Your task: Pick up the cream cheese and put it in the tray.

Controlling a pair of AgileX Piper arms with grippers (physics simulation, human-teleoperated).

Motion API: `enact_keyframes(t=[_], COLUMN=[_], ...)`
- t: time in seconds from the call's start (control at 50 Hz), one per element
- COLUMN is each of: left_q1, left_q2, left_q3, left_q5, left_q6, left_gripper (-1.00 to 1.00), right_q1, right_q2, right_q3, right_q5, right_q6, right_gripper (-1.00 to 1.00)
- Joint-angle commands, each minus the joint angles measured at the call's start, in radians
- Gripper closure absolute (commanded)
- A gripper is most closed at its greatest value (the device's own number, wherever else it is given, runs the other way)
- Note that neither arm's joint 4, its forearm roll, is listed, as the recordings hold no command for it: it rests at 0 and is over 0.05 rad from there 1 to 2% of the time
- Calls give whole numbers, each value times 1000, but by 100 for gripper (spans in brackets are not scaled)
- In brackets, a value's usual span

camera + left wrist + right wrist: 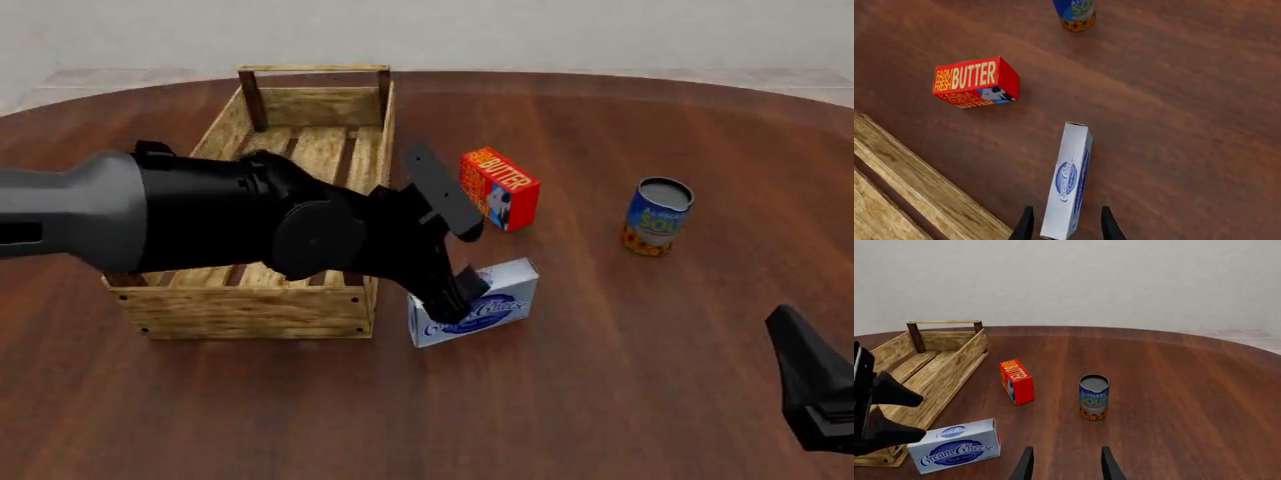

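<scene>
A: Dark reddish wood fills the left wrist view. That is the counter. The left gripper has its two black fingers spread, one on each side of the cream cheese box, which stands on edge between them. Whether the pads touch it, I cannot tell.

B: And beyond the gripper?

A: The red butter box lies well ahead of it, and a soup can farther still. The tray's light-wood rail runs close beside the fingers.

B: The front view?

A: The left gripper sits at the top of the cream cheese, which rests on the counter just beside the tray, outside it. Only part of the right arm shows.

B: The right wrist view?

A: The right gripper holds its fingers apart over bare counter, grasping nothing. The can stands ahead of it; the cream cheese lies off to one side.
</scene>
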Motion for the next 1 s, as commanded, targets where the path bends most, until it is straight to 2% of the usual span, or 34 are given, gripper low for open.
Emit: enact_keyframes(t=[0.02, 0.28, 1.0], left_q1=[24, 68, 48], left_q2=[50, 84, 161], left_q3=[24, -4, 11], left_q5=[-43, -48, -79], left_q6=[31, 79, 50], left_gripper=[-100, -100, -100], right_q1=[0, 0, 0], right_q2=[0, 0, 0], right_q3=[0, 0, 0], right_q5=[0, 0, 0], right_q6=[0, 0, 0], right_gripper=[-100, -100, -100])
